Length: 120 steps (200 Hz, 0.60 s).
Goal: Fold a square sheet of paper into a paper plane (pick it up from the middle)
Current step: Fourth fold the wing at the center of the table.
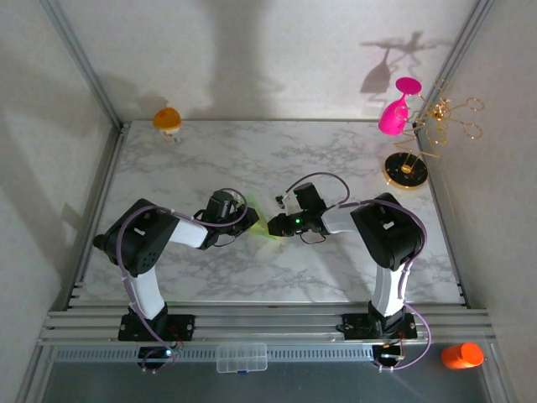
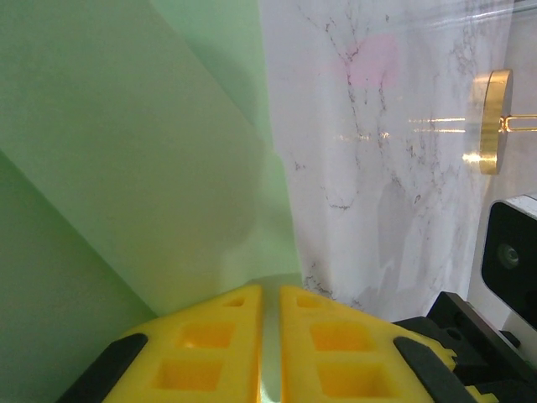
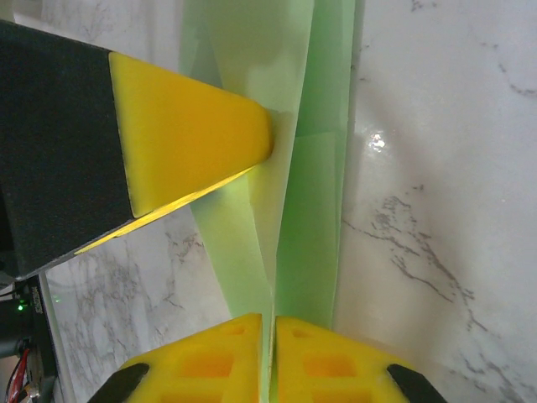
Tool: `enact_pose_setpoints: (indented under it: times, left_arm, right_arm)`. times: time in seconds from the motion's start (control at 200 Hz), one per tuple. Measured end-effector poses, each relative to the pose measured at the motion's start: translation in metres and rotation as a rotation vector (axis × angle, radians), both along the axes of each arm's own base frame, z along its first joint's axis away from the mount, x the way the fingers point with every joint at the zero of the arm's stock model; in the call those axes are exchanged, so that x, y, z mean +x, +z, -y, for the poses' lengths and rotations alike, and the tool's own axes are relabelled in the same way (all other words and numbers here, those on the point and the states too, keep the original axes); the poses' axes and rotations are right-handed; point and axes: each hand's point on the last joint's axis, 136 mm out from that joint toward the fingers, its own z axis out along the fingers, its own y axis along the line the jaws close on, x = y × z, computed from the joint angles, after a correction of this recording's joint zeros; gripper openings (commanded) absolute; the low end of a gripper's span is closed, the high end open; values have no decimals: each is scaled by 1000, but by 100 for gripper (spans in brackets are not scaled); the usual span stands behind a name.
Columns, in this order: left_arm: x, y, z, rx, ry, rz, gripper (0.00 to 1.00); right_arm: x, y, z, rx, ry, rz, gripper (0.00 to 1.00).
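Note:
The pale green sheet of paper (image 1: pixel 261 221) is folded into a narrow, layered shape and is held above the middle of the table between both grippers. My left gripper (image 1: pixel 245 220) comes in from the left. Its yellow fingers (image 2: pixel 210 336) are shut on an edge of the paper (image 2: pixel 126 168), which spreads across the left of that view. My right gripper (image 1: pixel 278 223) comes in from the right and is shut (image 3: pixel 269 323) on the lower end of the folded paper (image 3: pixel 315 210). In the right wrist view, a left-gripper finger (image 3: pixel 185 143) pinches the paper further up.
A gold stand (image 1: pixel 406 170) with a pink wine glass (image 1: pixel 394 113) hanging on it is at the back right; its round base (image 2: pixel 489 122) appears in the left wrist view. An orange cup (image 1: pixel 168 118) sits back left. A clear box (image 1: pixel 242 357) and an orange object (image 1: pixel 461 355) lie at the front rail.

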Motion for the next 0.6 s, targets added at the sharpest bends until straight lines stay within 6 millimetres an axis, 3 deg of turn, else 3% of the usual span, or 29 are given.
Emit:
enact_pose_setpoints:
  times: [0.601]
  left_arm:
    - [4,-2,2,9,1,-18,13]
  right_arm:
    - [7,19,1,-12,-49,36,32]
